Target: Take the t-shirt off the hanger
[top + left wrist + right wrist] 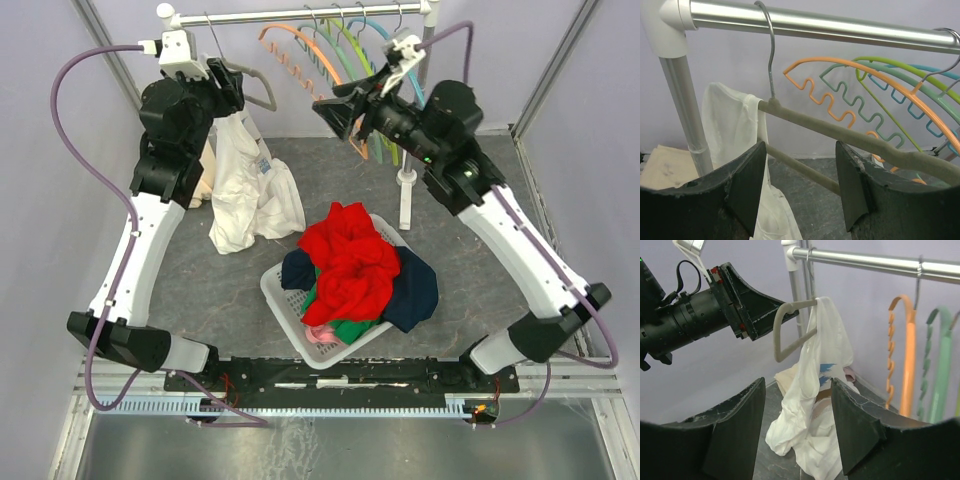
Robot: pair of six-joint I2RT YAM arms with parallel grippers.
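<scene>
Left gripper: my left gripper (799, 152) is released, its fingers (747, 185) partly open and holding nothing. The grey hanger (815, 123) runs across just beyond the gap. I cannot tell whether either finger touches it.
Right gripper: my right gripper (797, 390) is also released and empty. It points at the t-shirt (825, 355) from well apart.
T-shirt: white, draped over the hanger's end to the left of my left gripper. It trails down past that gripper onto the surface (480, 280) and hangs straight ahead of my right gripper.
Hanger: its hook sits on the rail (840, 25) above my left gripper, and its arm slopes down toward that gripper's right finger.
Edges: the rail's post (687, 110) stands left of my left gripper, just beside the t-shirt. An orange hanger (910, 355) and a green hanger (940, 365) hang right of my right gripper, on the same rail.
Open room: bare air lies between my right gripper and the t-shirt.
Surface: dark grey and mottled. A beige cloth (660, 160) lies by the post's foot, low and left of my left gripper. A white basket (275, 290) heaped with clothes sits behind and below both grippers.
Room: pale lilac walls (730, 60) close behind the rail.
</scene>
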